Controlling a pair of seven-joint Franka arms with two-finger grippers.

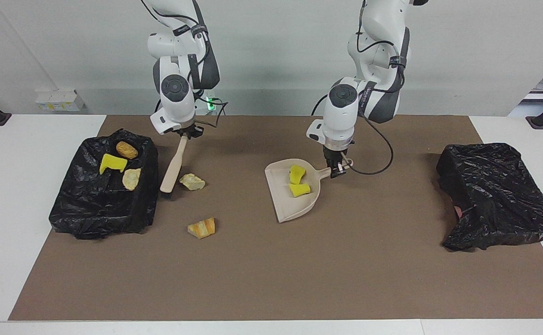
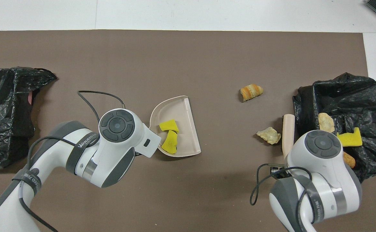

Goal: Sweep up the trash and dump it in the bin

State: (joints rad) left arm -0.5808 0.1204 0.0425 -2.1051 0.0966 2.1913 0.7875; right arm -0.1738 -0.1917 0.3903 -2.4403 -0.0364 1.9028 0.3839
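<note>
My right gripper point(image 1: 185, 135) is shut on the handle of a beige brush point(image 1: 171, 165). The brush slants down, and its bristles sit between the black-lined bin point(image 1: 90, 218) and a pale trash chunk point(image 1: 192, 182). An orange-brown chunk point(image 1: 201, 228) lies on the mat farther from the robots. The bin holds three pieces: yellow point(image 1: 112, 163), brown point(image 1: 126, 149) and tan point(image 1: 131, 178). My left gripper point(image 1: 336, 170) is shut on the handle of the beige dustpan point(image 1: 294, 207) at mid-mat, with two yellow bits point(image 1: 298, 180) in it. In the overhead view both wrists hide the grippers.
A second crumpled black bag point(image 1: 494, 195) lies at the left arm's end of the brown mat point(image 1: 271, 279). A cable loops from the left wrist point(image 1: 378, 163) beside the dustpan handle. White table borders the mat.
</note>
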